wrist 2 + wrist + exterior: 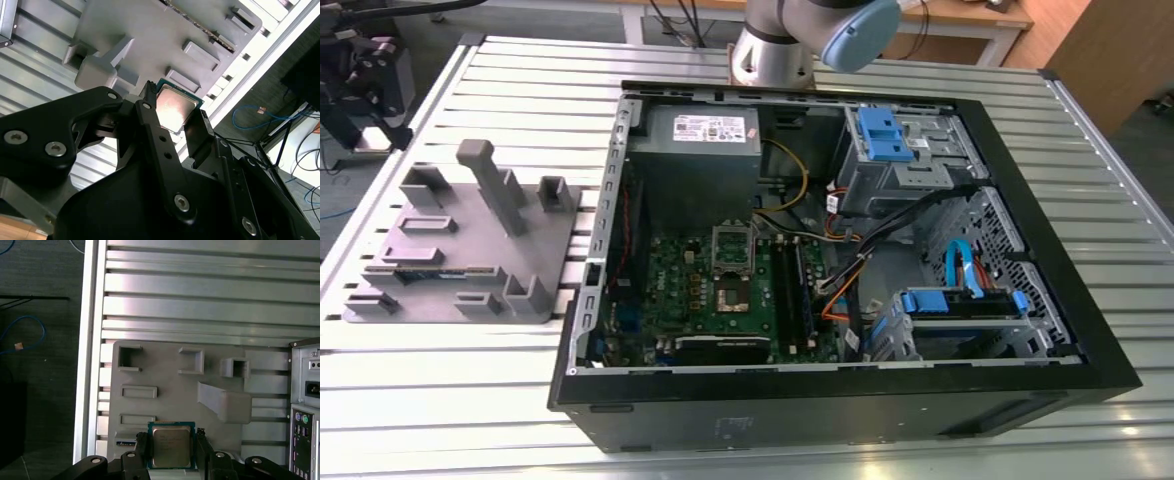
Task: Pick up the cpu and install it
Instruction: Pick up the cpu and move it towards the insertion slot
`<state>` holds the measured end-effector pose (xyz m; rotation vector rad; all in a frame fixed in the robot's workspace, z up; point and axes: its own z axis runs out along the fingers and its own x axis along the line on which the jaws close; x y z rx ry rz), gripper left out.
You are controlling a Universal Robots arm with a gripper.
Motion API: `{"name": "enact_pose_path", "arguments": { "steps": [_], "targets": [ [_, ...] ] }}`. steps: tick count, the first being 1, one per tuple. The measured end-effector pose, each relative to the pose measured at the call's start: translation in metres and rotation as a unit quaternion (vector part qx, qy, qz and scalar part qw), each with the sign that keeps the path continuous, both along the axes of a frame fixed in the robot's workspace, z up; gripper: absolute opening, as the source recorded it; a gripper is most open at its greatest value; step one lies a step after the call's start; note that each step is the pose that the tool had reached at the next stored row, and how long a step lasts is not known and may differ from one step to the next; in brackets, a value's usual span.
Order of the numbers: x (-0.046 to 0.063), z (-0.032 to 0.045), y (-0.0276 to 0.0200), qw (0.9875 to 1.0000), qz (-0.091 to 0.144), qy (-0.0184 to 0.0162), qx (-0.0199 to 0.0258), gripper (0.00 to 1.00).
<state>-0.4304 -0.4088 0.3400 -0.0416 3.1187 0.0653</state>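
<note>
My pincer [171,436] is clenched on the cpu [171,446]. In both wrist views the chip sits between my two black fingers [141,450], one against each of two opposite edges, its silvery top facing the cameras and a thin green rim showing around it. In the second wrist view the cpu [175,107] is tilted across the frame, pinched in the pincer [175,102].

Behind the chip lies the grey block [165,405], with its pockets and upright posts, resting on the ribbed metal bench [200,290]. The cpu overlaps one edge of the block, and I cannot tell whether it touches it.

In the exterior view my arm [781,40] comes in at the left edge, beyond the open case's left side. The block [454,250] lies on the bench [747,460], just beside the case on the exterior view's left. Inside the case the green board [680,300] lies flat, with the socket [734,285] near its middle.
</note>
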Motion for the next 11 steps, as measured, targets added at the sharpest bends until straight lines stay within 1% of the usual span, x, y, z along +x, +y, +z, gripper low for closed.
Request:
{"name": "enact_pose_path", "arguments": {
  "steps": [11],
  "targets": [
    [0.0039, 0.0000, 0.0000, 1.0000, 0.000, 0.0000, 0.0000, 0.47]
  ]
}}
